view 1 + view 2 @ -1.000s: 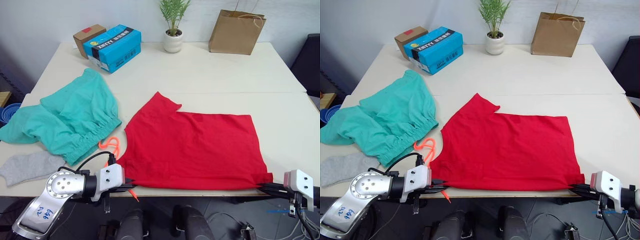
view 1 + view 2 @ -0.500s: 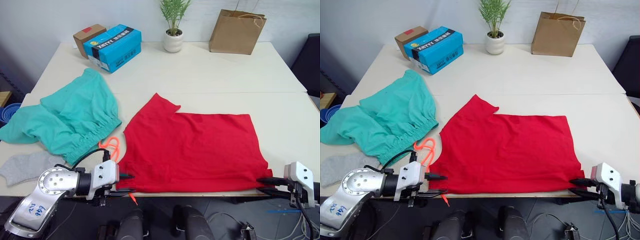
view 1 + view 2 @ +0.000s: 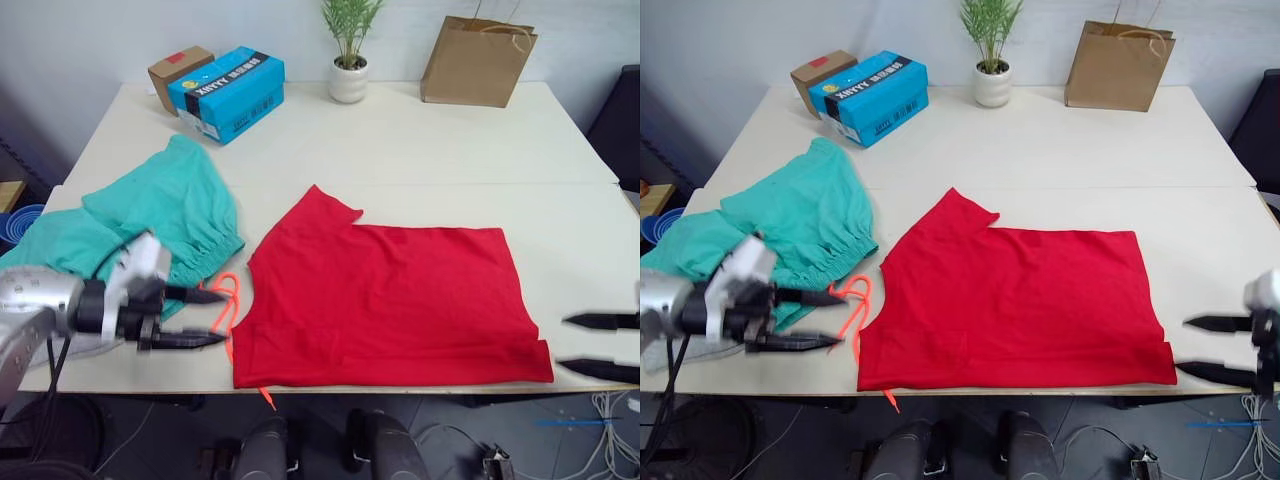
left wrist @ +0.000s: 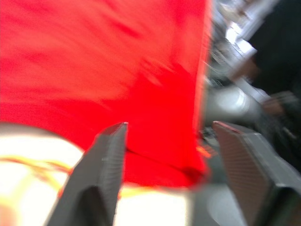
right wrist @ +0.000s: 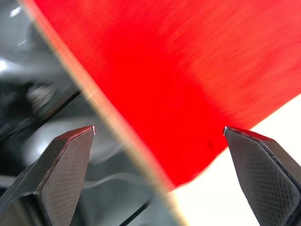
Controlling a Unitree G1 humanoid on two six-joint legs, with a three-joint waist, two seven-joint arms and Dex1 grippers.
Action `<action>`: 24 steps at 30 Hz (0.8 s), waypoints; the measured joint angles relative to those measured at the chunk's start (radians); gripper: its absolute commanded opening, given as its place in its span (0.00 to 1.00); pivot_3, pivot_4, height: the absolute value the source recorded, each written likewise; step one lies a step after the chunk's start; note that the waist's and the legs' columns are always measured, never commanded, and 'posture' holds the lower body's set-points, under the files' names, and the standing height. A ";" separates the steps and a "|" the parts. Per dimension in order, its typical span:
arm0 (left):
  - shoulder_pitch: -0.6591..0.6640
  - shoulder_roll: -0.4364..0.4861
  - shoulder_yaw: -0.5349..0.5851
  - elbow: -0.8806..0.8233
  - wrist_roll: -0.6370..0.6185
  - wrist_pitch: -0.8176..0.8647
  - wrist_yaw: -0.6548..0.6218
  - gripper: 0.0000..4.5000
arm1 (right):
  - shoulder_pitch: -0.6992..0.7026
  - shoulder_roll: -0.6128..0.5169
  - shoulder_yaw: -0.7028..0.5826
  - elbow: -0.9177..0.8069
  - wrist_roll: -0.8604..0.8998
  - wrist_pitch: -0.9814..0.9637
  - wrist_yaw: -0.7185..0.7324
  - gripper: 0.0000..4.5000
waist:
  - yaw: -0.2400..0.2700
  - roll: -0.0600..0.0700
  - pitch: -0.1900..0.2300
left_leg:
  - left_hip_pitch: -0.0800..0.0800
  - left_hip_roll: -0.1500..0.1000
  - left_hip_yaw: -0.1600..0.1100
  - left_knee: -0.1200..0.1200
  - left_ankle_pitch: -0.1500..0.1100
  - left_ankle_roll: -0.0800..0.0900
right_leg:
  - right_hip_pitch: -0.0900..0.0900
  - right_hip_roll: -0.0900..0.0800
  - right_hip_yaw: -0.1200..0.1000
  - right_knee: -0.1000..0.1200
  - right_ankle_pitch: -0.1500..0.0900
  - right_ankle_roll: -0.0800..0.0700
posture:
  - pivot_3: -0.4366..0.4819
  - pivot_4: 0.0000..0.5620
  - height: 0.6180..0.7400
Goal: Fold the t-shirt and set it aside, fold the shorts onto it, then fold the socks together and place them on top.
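Cream tabletop point(image 3: 420, 140) runs back to a pale wall, and the red t-shirt point(image 3: 390, 300) lying flat near its front edge serves as the landmark; the left gripper point(image 3: 205, 318) hovers just off the t-shirt's left hem, its two black fingers spread apart and holding nothing, the tips pointing toward the shirt; the right gripper point(image 3: 595, 345) hangs just past the t-shirt's right bottom corner, above the tabletop near its front edge, fingers likewise parted and empty, apart from the cloth; in the left wrist view the red fabric fills the space ahead of the splayed fingers point(image 4: 106, 155), and in the right wrist view the shirt's corner and the table edge lie between the wide-set fingers point(image 5: 66, 155).

Between the left gripper and the t-shirt's hem lies the neon orange drawstring point(image 3: 225, 300), looping on the table and dangling over the front edge just beside the shirt's left bottom corner; left of the t-shirt, close but apart from it, the teal-green shorts point(image 3: 150, 230) lie rumpled, gathered waistband toward the shirt.

Well behind the t-shirt, along the far side of the table, stand a blue shoebox point(image 3: 226, 94) with a small brown cardboard box point(image 3: 180, 66) touching it, a potted plant point(image 3: 348, 60) in a white pot, and a brown paper bag point(image 3: 476, 62).
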 measured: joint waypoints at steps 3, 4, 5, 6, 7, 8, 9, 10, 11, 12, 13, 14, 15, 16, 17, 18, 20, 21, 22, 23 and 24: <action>-0.166 -0.085 -0.053 0.102 0.027 0.013 0.080 1.00 | -0.192 0.011 0.062 0.078 -0.020 -0.030 -0.063 1.00 | -0.001 0.000 0.000 | 0.000 -0.001 0.001 0.000 0.006 -0.002 | -0.001 0.000 0.000 0.002 0.000 0.001 | 0.48 0.27 1.00; -0.236 -0.134 -0.077 0.159 0.052 0.011 0.124 1.00 | -0.273 0.036 0.105 0.112 -0.044 -0.067 -0.091 1.00 | -0.001 -0.001 0.001 | 0.000 -0.001 0.001 0.001 0.007 -0.003 | -0.001 0.001 0.000 0.003 0.001 0.001 | 0.48 0.27 1.00; -0.278 -0.160 -0.101 0.198 0.073 0.011 0.147 1.00 | -0.329 0.059 0.141 0.142 -0.063 -0.093 -0.110 1.00 | -0.001 -0.002 0.001 | 0.000 -0.001 0.001 0.001 0.009 -0.002 | -0.001 0.001 0.000 0.004 0.001 0.001 | 0.48 0.27 1.00; -0.318 -0.180 -0.133 0.247 0.100 0.008 0.161 1.00 | -0.394 0.088 0.183 0.191 -0.090 -0.124 -0.131 1.00 | -0.002 -0.003 0.001 | 0.000 -0.001 0.002 0.001 0.009 -0.002 | -0.001 0.001 0.000 0.004 0.001 0.001 | 0.48 0.27 1.00; -0.349 -0.200 -0.162 0.285 0.126 0.002 0.167 1.00 | -0.441 0.112 0.219 0.235 -0.118 -0.152 -0.150 1.00 | -0.002 -0.003 0.001 | -0.001 -0.002 0.003 0.001 0.009 -0.002 | -0.002 0.001 0.001 0.005 0.001 0.001 | 0.48 0.27 1.00; -0.389 -0.225 -0.200 0.344 0.162 -0.009 0.170 1.00 | -0.516 0.147 0.262 0.316 -0.159 -0.192 -0.175 1.00 | -0.004 -0.004 0.001 | 0.000 -0.002 0.004 0.002 0.010 -0.001 | -0.002 0.002 0.002 0.006 0.001 0.002 | 0.48 0.27 1.00; -0.451 -0.266 -0.245 0.425 0.214 -0.031 0.182 1.00 | -0.613 0.190 0.307 0.418 -0.209 -0.240 -0.213 1.00 | -0.005 -0.004 0.002 | 0.000 -0.002 0.005 0.004 0.011 -0.001 | -0.001 0.002 0.002 0.007 0.001 0.002 | 0.48 0.27 1.00; -0.507 -0.306 -0.288 0.488 0.258 -0.053 0.194 1.00 | -0.692 0.226 0.347 0.495 -0.249 -0.282 -0.244 1.00 | -0.006 -0.004 0.003 | -0.002 -0.003 0.006 0.003 0.013 0.001 | -0.003 0.002 0.003 0.006 0.003 0.003 | 0.48 0.27 1.00; -0.559 -0.345 -0.333 0.563 0.304 -0.080 0.198 1.00 | -0.772 0.258 0.396 0.588 -0.295 -0.324 -0.263 1.00 | -0.007 -0.004 0.003 | -0.002 -0.004 0.006 0.004 0.014 0.000 | -0.004 0.002 0.005 0.007 0.003 0.003 | 0.48 0.27 1.00; -0.591 -0.366 -0.365 0.612 0.340 -0.105 0.197 1.00 | -0.826 0.278 0.429 0.656 -0.327 -0.349 -0.272 1.00 | -0.008 -0.004 0.003 | -0.002 -0.004 0.007 0.004 0.015 0.000 | -0.005 0.002 0.006 0.008 0.003 0.003 | 0.48 0.27 1.00; -0.621 -0.387 -0.395 0.662 0.376 -0.135 0.194 1.00 | -0.872 0.291 0.463 0.719 -0.360 -0.373 -0.276 1.00 | -0.009 -0.004 0.003 | -0.004 -0.004 0.008 0.003 0.015 0.000 | -0.008 0.002 0.007 0.009 0.003 0.003 | 0.48 0.27 1.00; -0.640 -0.401 -0.410 0.713 0.406 -0.169 0.192 1.00 | -0.914 0.302 0.481 0.784 -0.385 -0.390 -0.280 1.00 | -0.010 -0.004 0.003 | -0.006 -0.004 0.008 0.003 0.016 0.000 | -0.011 0.002 0.007 0.011 0.003 0.004 | 0.48 0.27 1.00; -0.674 -0.429 -0.415 0.798 0.444 -0.210 0.210 1.00 | -0.967 0.314 0.501 0.868 -0.416 -0.407 -0.297 1.00 | -0.010 -0.004 0.003 | -0.007 -0.004 0.009 0.003 0.016 0.000 | -0.013 0.003 0.007 0.014 0.003 0.004 | 0.48 0.27 1.00; -0.698 -0.450 -0.417 0.857 0.469 -0.239 0.227 1.00 | -0.999 0.326 0.512 0.914 -0.436 -0.422 -0.309 1.00 | -0.010 -0.004 0.003 | -0.010 -0.003 0.009 0.003 0.016 0.000 | -0.014 0.004 0.007 0.015 0.003 0.004 | 0.48 0.27 1.00; -0.732 -0.482 -0.418 0.940 0.495 -0.275 0.243 1.00 | -1.043 0.341 0.530 0.977 -0.465 -0.444 -0.326 1.00 | -0.011 -0.004 0.003 | -0.011 -0.003 0.009 0.004 0.017 0.000 | -0.016 0.004 0.007 0.017 0.003 0.004 | 0.48 0.27 1.00; -0.759 -0.506 -0.419 1.002 0.514 -0.302 0.256 1.00 | -1.073 0.357 0.546 1.017 -0.487 -0.459 -0.336 1.00 | -0.013 -0.004 0.003 | -0.013 -0.003 0.009 0.005 0.017 0.001 | -0.017 0.004 0.006 0.017 0.003 0.004 | 0.48 0.27 1.00; -0.818 -0.550 -0.415 1.135 0.545 -0.352 0.285 1.00 | -1.121 0.382 0.571 1.090 -0.527 -0.476 -0.349 1.00 | -0.017 -0.005 0.003 | -0.014 -0.004 0.008 0.006 0.017 0.002 | -0.017 0.004 0.006 0.018 0.003 0.005 | 0.48 0.27 1.00; -0.840 -0.560 -0.409 1.189 0.554 -0.371 0.298 1.00 | -1.139 0.392 0.583 1.115 -0.545 -0.480 -0.356 1.00 | -0.021 -0.005 0.003 | -0.014 -0.005 0.008 0.006 0.018 0.002 | -0.017 0.004 0.006 0.018 0.003 0.005 | 0.48 0.27 1.00; -0.861 -0.567 -0.402 1.238 0.563 -0.387 0.306 1.00 | -1.151 0.397 0.586 1.137 -0.558 -0.481 -0.365 1.00 | -0.025 -0.005 0.003 | -0.014 -0.006 0.008 0.006 0.018 0.003 | -0.017 0.003 0.006 0.018 0.003 0.005 | 0.48 0.27 1.00; -0.883 -0.575 -0.388 1.287 0.570 -0.401 0.311 1.00 | -1.161 0.398 0.587 1.160 -0.570 -0.482 -0.374 1.00 | -0.026 -0.005 0.003 | -0.014 -0.006 0.008 0.006 0.018 0.003 | -0.017 0.002 0.006 0.018 0.003 0.005 | 0.48 0.27 1.00; -0.903 -0.580 -0.377 1.330 0.576 -0.411 0.316 1.00 | -1.173 0.398 0.588 1.181 -0.581 -0.481 -0.386 1.00 | -0.028 -0.005 0.003 | -0.014 -0.006 0.008 0.006 0.018 0.003 | -0.017 0.002 0.006 0.019 0.004 0.005 | 0.48 0.27 1.00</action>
